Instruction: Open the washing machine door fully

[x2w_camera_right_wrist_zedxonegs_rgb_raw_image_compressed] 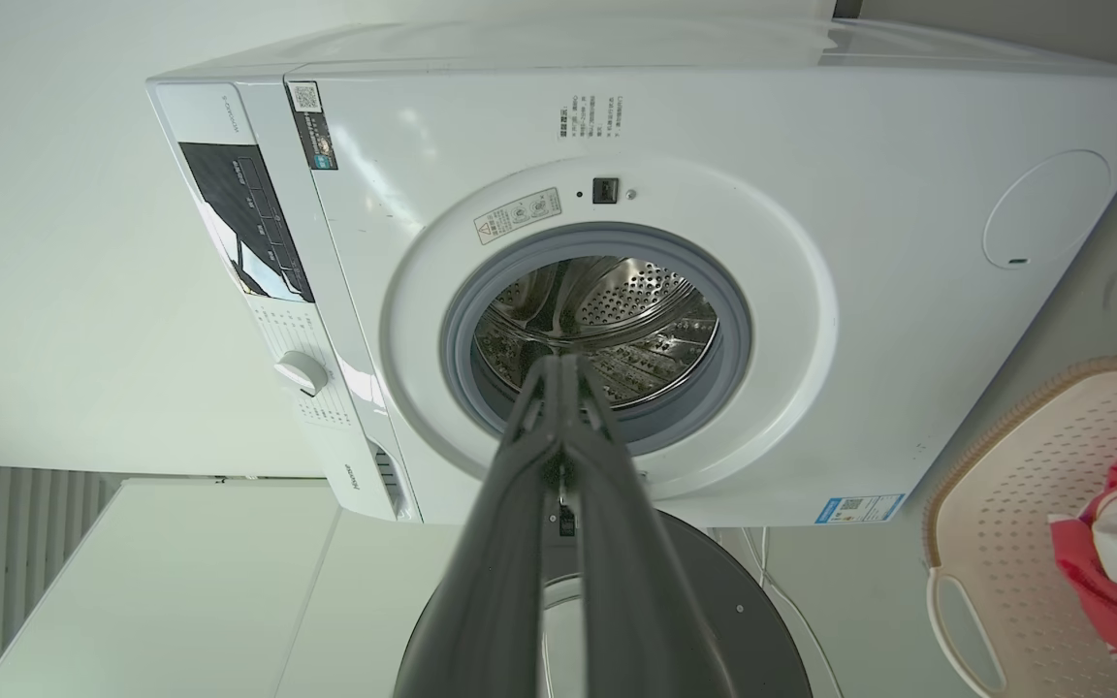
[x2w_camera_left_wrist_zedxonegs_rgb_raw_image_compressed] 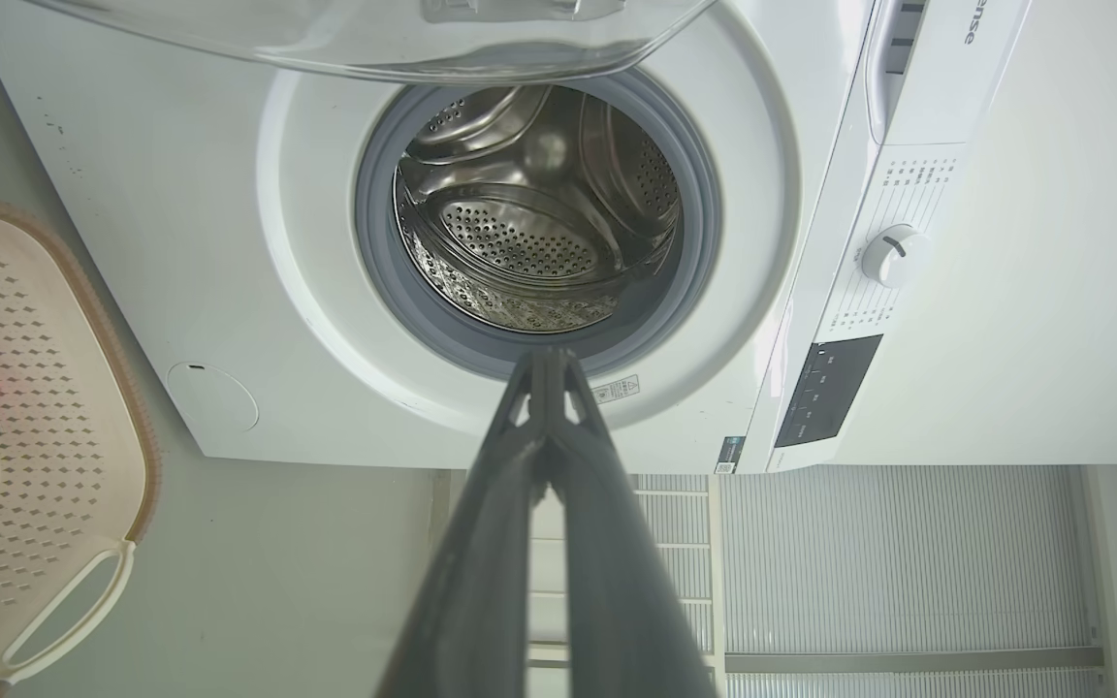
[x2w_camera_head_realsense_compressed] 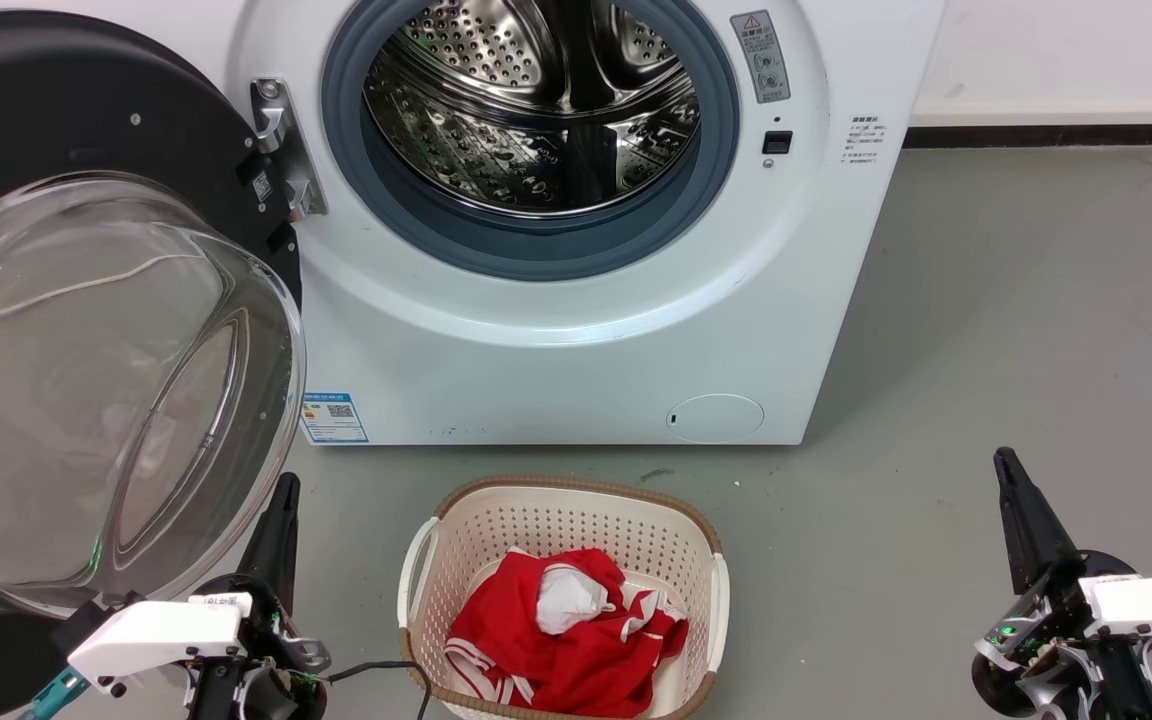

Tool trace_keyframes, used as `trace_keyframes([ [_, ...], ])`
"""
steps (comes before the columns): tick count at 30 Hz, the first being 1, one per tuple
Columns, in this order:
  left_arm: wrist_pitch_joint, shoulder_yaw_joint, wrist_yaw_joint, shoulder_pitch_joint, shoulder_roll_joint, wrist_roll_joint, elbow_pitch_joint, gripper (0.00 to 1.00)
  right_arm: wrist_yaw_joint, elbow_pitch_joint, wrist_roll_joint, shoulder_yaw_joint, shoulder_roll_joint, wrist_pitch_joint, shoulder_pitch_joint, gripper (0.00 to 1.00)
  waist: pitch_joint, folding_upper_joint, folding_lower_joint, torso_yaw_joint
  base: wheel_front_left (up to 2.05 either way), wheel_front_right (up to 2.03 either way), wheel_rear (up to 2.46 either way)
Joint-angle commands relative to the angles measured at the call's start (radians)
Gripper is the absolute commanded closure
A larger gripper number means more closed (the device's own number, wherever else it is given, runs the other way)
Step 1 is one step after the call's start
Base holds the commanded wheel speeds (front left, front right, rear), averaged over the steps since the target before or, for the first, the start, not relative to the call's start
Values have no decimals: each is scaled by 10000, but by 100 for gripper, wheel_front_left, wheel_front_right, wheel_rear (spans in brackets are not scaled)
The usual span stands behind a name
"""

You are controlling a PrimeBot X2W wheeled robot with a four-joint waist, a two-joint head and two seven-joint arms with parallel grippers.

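The big white front-loading washing machine point(x2w_camera_head_realsense_compressed: 576, 330) stands with its perforated steel drum and blue-grey gasket fully exposed. Its large round door point(x2w_camera_head_realsense_compressed: 86, 380), a glossy black rim around a bulging clear glass bowl, hangs from the hinge on the machine's left side, swung well away from the opening with the bowl's inner face turned outward. I judge the task done or nearly so. The left gripper point(x2w_camera_head_realsense_compressed: 284, 490) sits in front of the machine's lower left corner, just beside the bottom edge of the glass bowl; whether it touches the glass I cannot tell. Its two long dark fingers are pressed together on nothing. The right gripper point(x2w_camera_head_realsense_compressed: 1008, 470), well off the machine's right side, also has its fingers together and empty. The main risk is on the left. A careless lift or sideways sweep of that arm could catch the bowl, scrape it, or nudge the door back toward the opening. A cream perforated plastic basket point(x2w_camera_head_realsense_compressed: 426, 560) of red and white cloth point(x2w_camera_head_realsense_compressed: 556, 640) sits directly before the machine, where a low swinging arm could strike it.
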Motion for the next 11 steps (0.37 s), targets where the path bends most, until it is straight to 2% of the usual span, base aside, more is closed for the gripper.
trace_keyframes([
  [1, 36, 33, -21, -77, -17, -5, 10, 100, 0, 23, -23, -16, 22, 58, -125, 100, 1, 0, 0, 0, 0, 0, 0],
  [11, 35, 30, -21, -76, -16, -8, 9, 100, 0, 24, -67, -53, 41, 69, -128, 100, 1, 0, 0, 0, 0, 0, 0],
])
